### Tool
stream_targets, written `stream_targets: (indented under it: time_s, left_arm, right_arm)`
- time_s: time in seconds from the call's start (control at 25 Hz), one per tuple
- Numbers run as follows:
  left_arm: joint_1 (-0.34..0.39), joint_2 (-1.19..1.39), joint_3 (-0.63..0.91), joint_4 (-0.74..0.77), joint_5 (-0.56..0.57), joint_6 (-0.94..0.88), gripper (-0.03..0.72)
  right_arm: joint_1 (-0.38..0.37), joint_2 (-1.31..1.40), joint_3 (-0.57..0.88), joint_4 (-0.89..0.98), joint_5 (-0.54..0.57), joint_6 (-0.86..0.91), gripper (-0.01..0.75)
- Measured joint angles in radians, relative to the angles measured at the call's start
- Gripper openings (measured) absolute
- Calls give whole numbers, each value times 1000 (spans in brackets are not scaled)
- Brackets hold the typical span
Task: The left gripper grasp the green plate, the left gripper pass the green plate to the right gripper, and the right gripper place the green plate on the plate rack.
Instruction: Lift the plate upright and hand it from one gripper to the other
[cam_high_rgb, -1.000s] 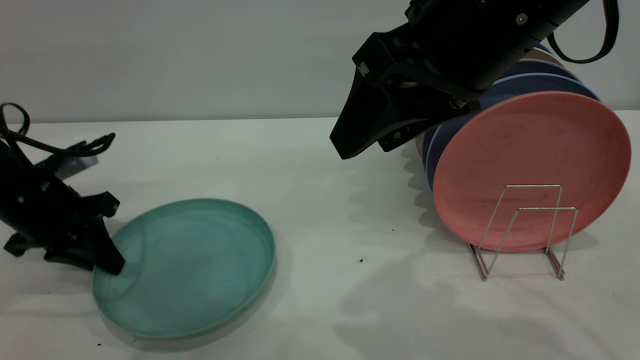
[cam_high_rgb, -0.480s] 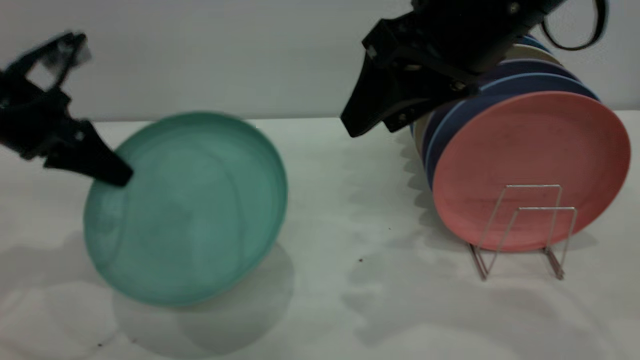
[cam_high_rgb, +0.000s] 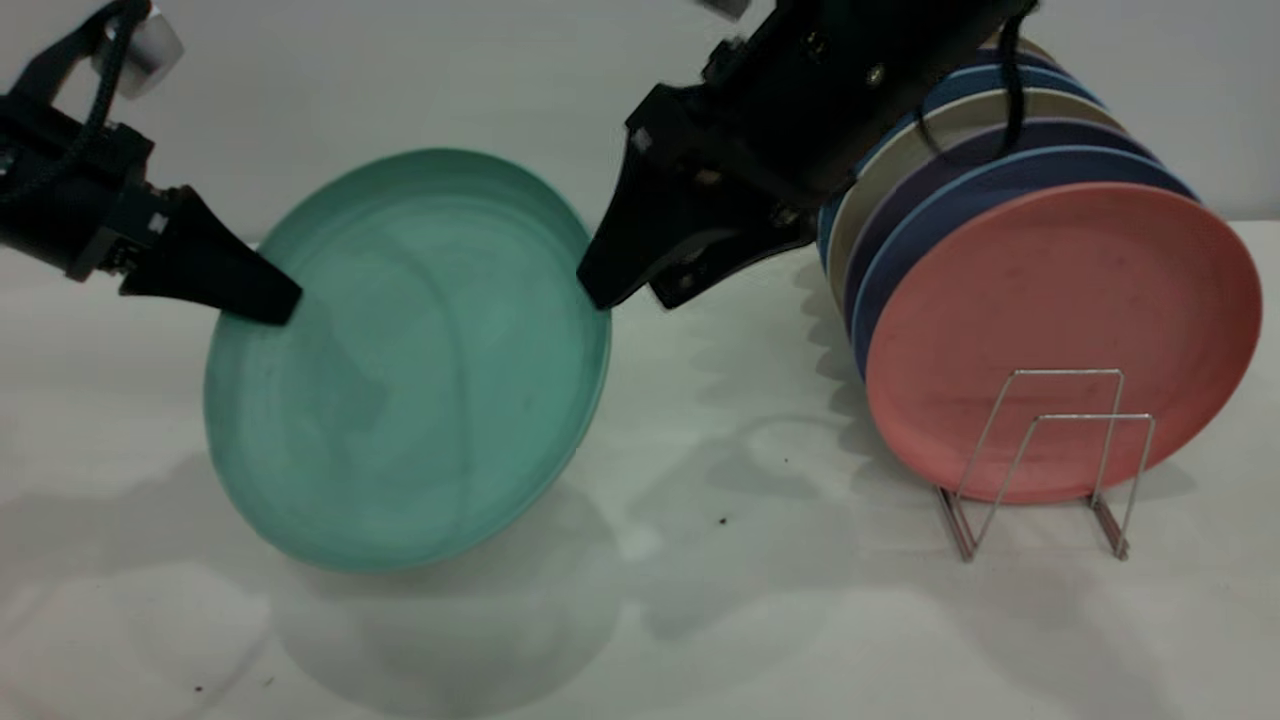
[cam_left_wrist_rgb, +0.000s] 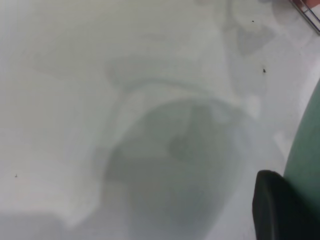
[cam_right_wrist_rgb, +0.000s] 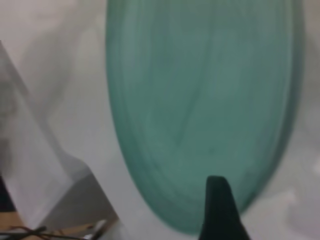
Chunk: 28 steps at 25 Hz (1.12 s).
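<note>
Exterior view has your left gripper (cam_high_rgb: 270, 300) at the upper left of the frame, clamped on the rim of the green plate (cam_high_rgb: 410, 360), which hangs tilted up off the white table (cam_high_rgb: 760, 600) in the left-centre. Your right gripper (cam_high_rgb: 620, 285) comes down from the top centre with its fingers spread apart, tips right at the plate's opposite edge, though you can't really tell if they're touching it. Over on the right, the plate rack (cam_high_rgb: 1040, 460) has a pink plate (cam_high_rgb: 1060, 330) standing in front and the blue plates (cam_high_rgb: 960, 180) stacked behind it.

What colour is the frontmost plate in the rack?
Salmon pink, standing in the wire rack; clearest in the exterior view.
</note>
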Motion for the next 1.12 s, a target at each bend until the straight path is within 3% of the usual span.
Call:
stream_targets:
  time_s: [0.56,0.68,0.84,1.0,1.12]
  left_arm:
    - [-44,0,0,-42,-1,32,24]
    - [-56,0,0,-77,1,39,24]
    - [-68,-1,0,-91,3,61,24]
    - [-69,-1,0,-91,0,63,37]
    - [-70,-1,0,-95,8,62,120]
  right_arm:
    - [0,54,-4,200,19,-89,487]
    - [0,54,-4,210,14,-94,418]
    - [0,54,-4,203,-1,-98,184]
    - [-6,63,-4,198,-20,-105,160]
    - [-6,63,-4,205,-21,-114,154]
